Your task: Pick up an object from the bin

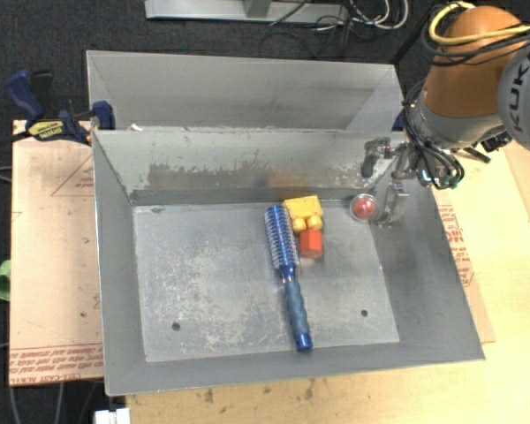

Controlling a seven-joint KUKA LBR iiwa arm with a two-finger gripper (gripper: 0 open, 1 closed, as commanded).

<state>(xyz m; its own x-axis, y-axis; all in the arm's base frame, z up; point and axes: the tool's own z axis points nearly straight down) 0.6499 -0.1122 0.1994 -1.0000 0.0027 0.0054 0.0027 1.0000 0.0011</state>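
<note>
The hand is by a small red ball, right of the blue brush. Open or closed, I cannot tell. Next, I think: grab and lift.

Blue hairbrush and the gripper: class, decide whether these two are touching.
Apart. The camera view shows bare bin floor and a yellow-and-orange block between the blue hairbrush, lying mid-bin, and the gripper near the right wall.

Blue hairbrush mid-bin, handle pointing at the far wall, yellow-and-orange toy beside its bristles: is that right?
No. The camera view shows the blue hairbrush with its handle pointing at the near wall. It does lie mid-bin, with the yellow-and-orange toy beside its bristles.
</note>
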